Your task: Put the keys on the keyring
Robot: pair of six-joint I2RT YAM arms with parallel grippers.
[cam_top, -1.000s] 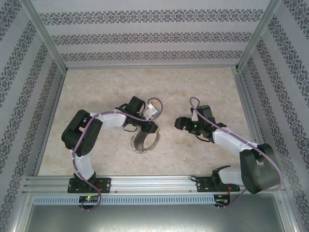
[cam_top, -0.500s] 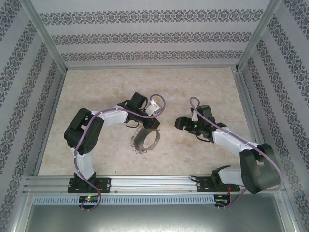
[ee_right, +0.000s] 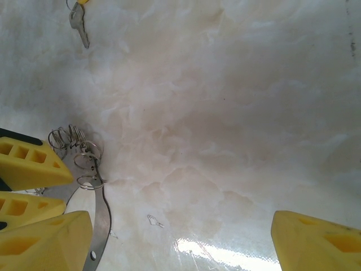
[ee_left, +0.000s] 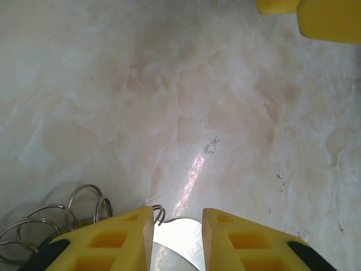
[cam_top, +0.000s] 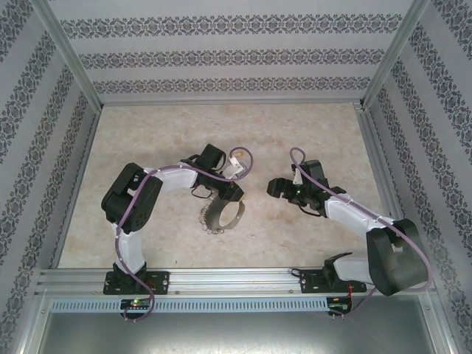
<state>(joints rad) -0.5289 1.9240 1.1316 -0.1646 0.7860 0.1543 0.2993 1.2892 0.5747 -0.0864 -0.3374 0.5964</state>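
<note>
The keyring (cam_top: 221, 214) is a flat metal band hung with small wire rings (ee_left: 84, 204), resting on the marbled table. My left gripper (cam_top: 228, 196) sits at its far side. In the left wrist view the shiny band (ee_left: 179, 240) shows in the narrow gap of that gripper (ee_left: 177, 217), and the yellow fingers (ee_left: 131, 237) are not closed on it. My right gripper (cam_top: 271, 188) stands open a short way to the right, with nothing in it (ee_right: 180, 248). Its wrist view shows the band (ee_right: 102, 217) at lower left. A small key (ee_right: 79, 23), grey blade and yellow head, lies at the top left.
Patterned walls and metal posts (cam_top: 74, 70) enclose the table on three sides. A metal rail (cam_top: 236, 279) runs along the near edge by the arm bases. Bare marbled surface (cam_top: 162, 133) lies behind and beside both arms.
The left arm's elbow has swung a little to the right and its wrist has turned slightly over the keyring. The ring has barely shifted. The right arm has not moved.
</note>
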